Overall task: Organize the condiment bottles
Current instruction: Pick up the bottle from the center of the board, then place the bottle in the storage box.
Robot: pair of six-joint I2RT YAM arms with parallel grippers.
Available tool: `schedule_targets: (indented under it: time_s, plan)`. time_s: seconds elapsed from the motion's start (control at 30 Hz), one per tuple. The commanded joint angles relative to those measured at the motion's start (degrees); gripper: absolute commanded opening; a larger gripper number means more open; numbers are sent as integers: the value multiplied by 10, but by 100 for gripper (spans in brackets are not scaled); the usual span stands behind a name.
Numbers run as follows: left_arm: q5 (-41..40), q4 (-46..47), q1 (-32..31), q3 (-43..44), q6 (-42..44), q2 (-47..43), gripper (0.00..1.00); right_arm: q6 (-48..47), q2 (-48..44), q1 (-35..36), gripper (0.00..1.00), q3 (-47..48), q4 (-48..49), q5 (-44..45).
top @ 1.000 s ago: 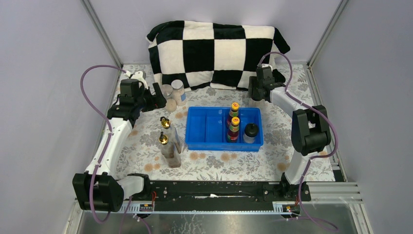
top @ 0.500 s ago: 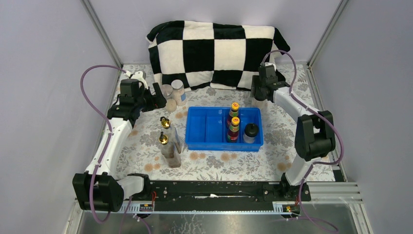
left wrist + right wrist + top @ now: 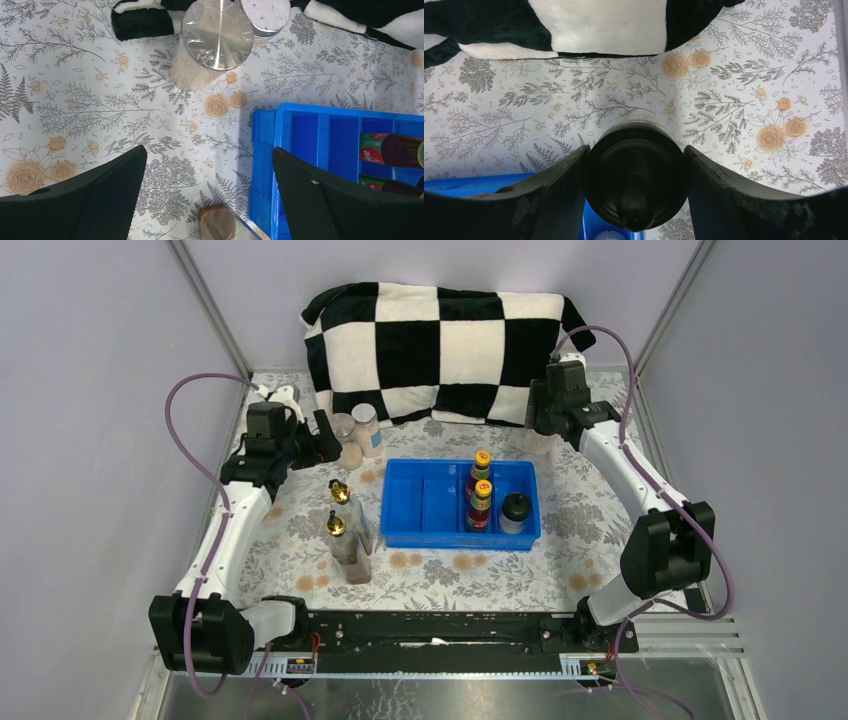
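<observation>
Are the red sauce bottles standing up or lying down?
Standing up. Both red sauce bottles show yellow caps on top, upright inside the blue tray.

The divided tray [image 3: 420, 502] holds two sauce bottles [image 3: 479, 508], one behind the other, and one shaker [image 3: 515, 512] in the compartment right of them. Left of the tray, two stoppered bottles [image 3: 350, 555] stand in a near-far line, with two lidded jars [image 3: 368, 430] side by side behind them. A second shaker [image 3: 636, 175] sits in the right gripper [image 3: 636, 165], beyond the tray's far right corner.
</observation>
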Motion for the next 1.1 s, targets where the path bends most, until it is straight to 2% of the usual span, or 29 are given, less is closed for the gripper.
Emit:
schedule_targets:
  time_s: [0.0,0.27,0.73,1.07]
  plan:
    - [1,26,3,-8,6,-1,99,-2,-58,10,57,27,-22,1]
    - [2,26,3,-8,7,-3,99,5,-96,36,57,8,-46,-9]
    - [3,26,3,-9,6,-5,99,29,-110,124,57,-44,-42,25]
    - [4,28,3,-10,5,-6,99,38,-120,142,57,-97,-21,37]
